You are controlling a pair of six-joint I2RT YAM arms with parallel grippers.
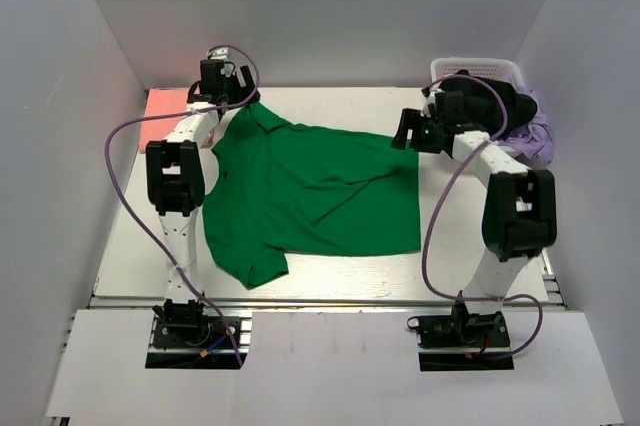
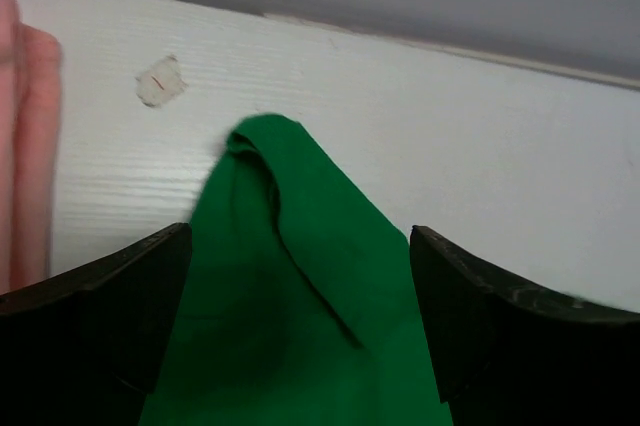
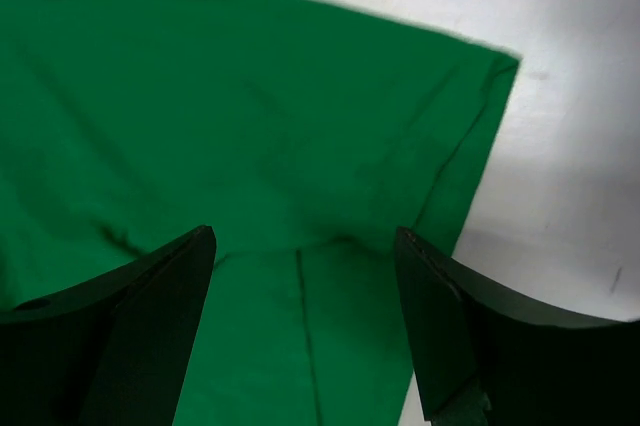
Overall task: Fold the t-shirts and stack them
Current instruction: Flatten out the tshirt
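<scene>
White desk (image 1: pixel 330 271) is covered across its middle by the green t-shirt (image 1: pixel 310 196), which is spread flat with the collar toward the far left. The salmon-pink t-shirt (image 1: pixel 165 111) is seen at the far left corner, partly hidden by the left arm. The left fingers (image 2: pixel 100 326) are spread wide around a green tip, nothing gripped. The right fingers (image 3: pixel 130 326) are likewise parted above the hem corner, nothing held.
</scene>
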